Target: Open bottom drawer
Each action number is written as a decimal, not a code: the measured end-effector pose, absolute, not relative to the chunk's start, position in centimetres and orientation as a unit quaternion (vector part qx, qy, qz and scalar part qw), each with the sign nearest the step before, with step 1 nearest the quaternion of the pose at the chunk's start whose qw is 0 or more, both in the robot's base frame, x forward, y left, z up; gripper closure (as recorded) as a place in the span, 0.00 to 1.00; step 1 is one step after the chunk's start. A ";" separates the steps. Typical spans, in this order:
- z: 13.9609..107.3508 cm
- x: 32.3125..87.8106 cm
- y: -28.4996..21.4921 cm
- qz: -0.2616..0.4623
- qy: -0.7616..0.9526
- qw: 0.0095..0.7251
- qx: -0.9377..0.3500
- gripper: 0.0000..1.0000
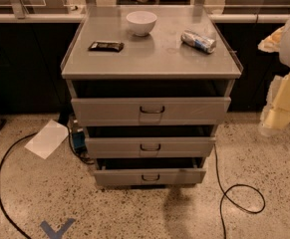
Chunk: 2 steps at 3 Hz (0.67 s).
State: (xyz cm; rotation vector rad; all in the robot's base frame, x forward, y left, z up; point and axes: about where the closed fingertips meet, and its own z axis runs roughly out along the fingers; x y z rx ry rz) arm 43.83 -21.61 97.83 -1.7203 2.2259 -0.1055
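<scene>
The bottom drawer point(149, 177) is seen to the left of the gripper point(275, 117) and lower in the view, as the lowest of three fronts in the grey cabinet point(68, 69). A small dark handle point(150, 178) is set at the middle of its narrow front, and a dark gap is shown above that front. The gripper is held well apart from the drawer, at the right edge of the view beside the cabinet's right side; it is wide open. Nothing is seen to be gripped.

The middle drawer point(150, 147) and the top drawer point(151, 111) are stacked above, both left of the gripper. On the cabinet top, higher than the gripper and to its left, a crushed can point(198, 41) lies nearest, a white bowl point(141, 22) stands farther off, and a dark wrapped bar point(106, 46) lies farthest. Below the gripper, a black cable point(239, 198) is looped on the speckled floor point(134, 213). Far to the left, a white sheet point(47, 138) lies on the floor.
</scene>
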 end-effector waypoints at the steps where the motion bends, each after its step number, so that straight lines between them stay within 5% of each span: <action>1: 97.7 43.9 -21.4 -0.036 0.780 0.169 -0.602 0.00; 2: 94.9 43.6 -20.9 -0.015 0.782 0.182 -0.596 0.00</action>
